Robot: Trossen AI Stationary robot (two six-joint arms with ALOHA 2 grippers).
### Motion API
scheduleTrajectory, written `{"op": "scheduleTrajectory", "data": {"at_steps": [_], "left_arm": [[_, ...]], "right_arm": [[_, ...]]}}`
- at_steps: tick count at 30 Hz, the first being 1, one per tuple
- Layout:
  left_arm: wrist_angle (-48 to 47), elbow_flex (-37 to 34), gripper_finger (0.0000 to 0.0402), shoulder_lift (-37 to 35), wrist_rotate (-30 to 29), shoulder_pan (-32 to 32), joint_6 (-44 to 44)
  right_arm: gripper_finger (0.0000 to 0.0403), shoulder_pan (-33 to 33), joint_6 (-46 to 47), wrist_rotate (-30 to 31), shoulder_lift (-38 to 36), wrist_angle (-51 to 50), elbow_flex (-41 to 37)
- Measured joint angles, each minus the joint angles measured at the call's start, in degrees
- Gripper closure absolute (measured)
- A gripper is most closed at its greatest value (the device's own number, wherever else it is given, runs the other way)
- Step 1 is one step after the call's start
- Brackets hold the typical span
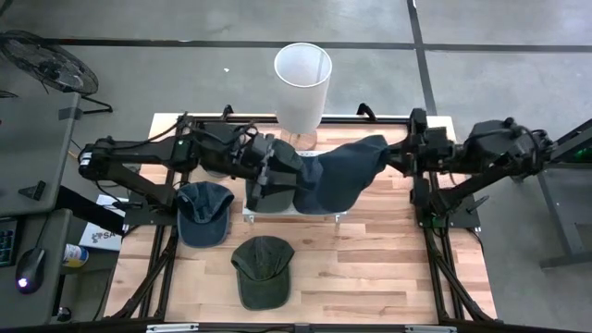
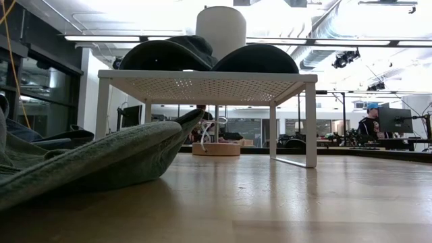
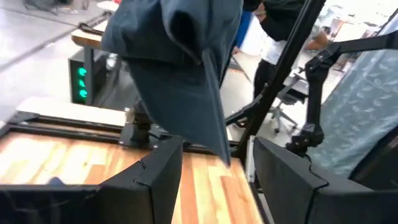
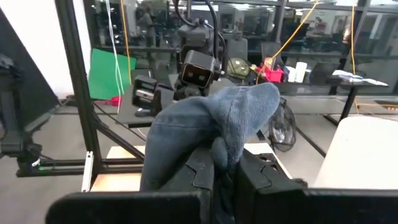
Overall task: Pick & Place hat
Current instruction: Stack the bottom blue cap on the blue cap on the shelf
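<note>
A navy hat (image 1: 342,176) hangs from my right gripper (image 1: 388,154), which is shut on it over the right end of the white rack (image 1: 252,215). My left gripper (image 1: 294,174) is level above the rack, open, facing the hat. In the left wrist view the hat's lower tip (image 3: 219,146) hangs just ahead of the gap between the fingers, and I see no touch. A dark hat (image 1: 270,192) lies on the rack under my left gripper. Whether the navy hat's lower edge rests on the rack, I cannot tell. My right gripper pinches a bunched fold of the navy hat's cloth (image 4: 231,134) between its two fingers, coming level from the table's right side. The cloth bulges above the fingers, and the rest of the hat hangs away toward the rack; which part of the hat this is does not show.
A blue cap (image 1: 203,213) lies on the table left of the rack, and a green cap (image 1: 262,270) lies near the front edge, filling the low view's left (image 2: 88,162). A white cylinder (image 1: 302,85) stands behind the rack. Bare wood lies to the front right.
</note>
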Motion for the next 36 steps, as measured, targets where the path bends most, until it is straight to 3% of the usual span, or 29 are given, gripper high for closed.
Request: {"op": "scheduleTrajectory", "data": {"at_steps": [13, 26, 36], "left_arm": [[-4.8, -0.02, 0.0207, -6.53, -4.25, 0.0, 6.65], [-7.45, -0.01, 0.0207, -11.98, -8.97, 0.02, 10.06], [-7.77, -0.02, 0.0207, -14.06, -11.59, 0.02, 10.06]], "right_arm": [[0.0388, 1.73, 3.79, -1.73, 0.13, -9.68, 3.69], [0.0388, 1.43, 5.26, -4.5, 0.0, -10.03, 3.69], [0.0388, -3.08, 6.65, -10.38, 1.37, -10.03, 3.69]]}}
